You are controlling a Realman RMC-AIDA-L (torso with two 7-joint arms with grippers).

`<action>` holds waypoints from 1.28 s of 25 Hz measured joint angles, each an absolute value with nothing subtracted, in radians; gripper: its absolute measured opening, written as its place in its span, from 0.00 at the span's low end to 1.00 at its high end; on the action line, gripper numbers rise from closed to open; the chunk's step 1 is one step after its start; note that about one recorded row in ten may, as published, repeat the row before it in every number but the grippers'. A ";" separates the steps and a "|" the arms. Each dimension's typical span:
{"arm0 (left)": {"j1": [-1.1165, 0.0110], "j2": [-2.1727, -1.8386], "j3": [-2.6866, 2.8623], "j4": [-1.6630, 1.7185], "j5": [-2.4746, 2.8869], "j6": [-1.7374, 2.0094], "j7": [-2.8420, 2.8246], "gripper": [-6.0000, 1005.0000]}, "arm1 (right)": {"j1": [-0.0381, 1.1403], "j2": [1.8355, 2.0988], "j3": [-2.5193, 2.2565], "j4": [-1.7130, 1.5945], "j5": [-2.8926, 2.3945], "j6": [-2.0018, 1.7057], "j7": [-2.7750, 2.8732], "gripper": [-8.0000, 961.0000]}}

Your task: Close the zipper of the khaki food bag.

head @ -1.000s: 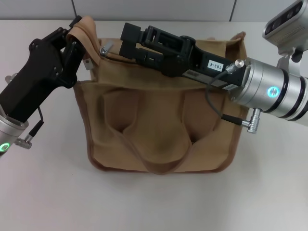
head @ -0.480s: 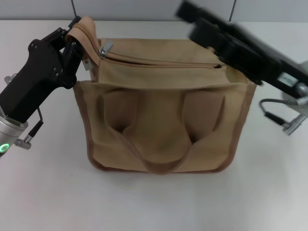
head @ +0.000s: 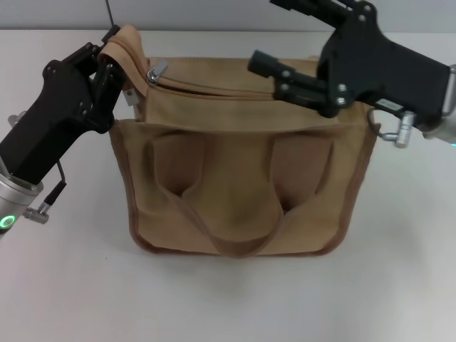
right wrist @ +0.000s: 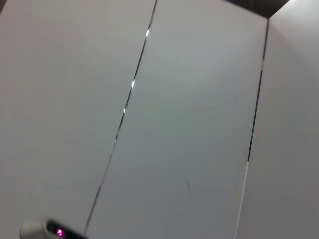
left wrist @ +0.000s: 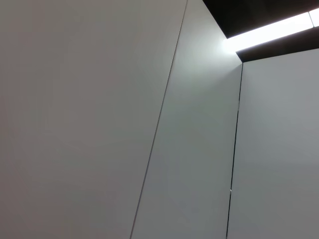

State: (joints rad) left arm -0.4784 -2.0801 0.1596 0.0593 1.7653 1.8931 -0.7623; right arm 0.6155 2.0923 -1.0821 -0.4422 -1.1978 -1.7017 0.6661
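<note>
The khaki food bag stands in the middle of the white table with a loop handle hanging down its front. The zipper runs along the top panel and looks drawn together. Its silver pull tab sits at the left end. My left gripper is shut on the fabric flap at the bag's top left corner and holds it up. My right gripper is open and empty above the bag's top right, clear of the zipper. Both wrist views show mostly wall panels.
The white table reaches all round the bag. A grey panelled wall stands behind it. My right arm's body hangs over the bag's right corner.
My right gripper was open near the pull tab on the left, swung away to the upper right, and now hovers above the bag's right half. The left gripper has kept its hold.
</note>
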 joint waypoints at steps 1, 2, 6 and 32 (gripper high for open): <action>-0.479 -2.080 0.160 0.056 1.765 1.894 -0.762 0.08 | 0.618 2.092 -1.101 -0.446 -1.188 -1.682 0.621 0.77; -0.480 -2.080 0.160 0.055 1.765 1.894 -0.762 0.08 | 0.621 2.092 -1.120 -0.449 -1.177 -1.668 0.584 0.77; -0.485 -2.080 0.160 0.053 1.766 1.894 -0.762 0.08 | 0.615 2.092 -1.243 -0.475 -1.057 -1.613 0.414 0.77; -0.537 -2.080 0.136 0.000 1.758 1.867 -0.736 0.08 | 0.584 2.092 -1.540 -0.582 -0.853 -1.314 -0.015 0.76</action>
State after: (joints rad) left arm -0.5373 -2.0800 0.1364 -0.0002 1.7578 1.8668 -0.7360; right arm 0.5840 2.0923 -1.5395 -0.5815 -0.8530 -1.3140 -0.0148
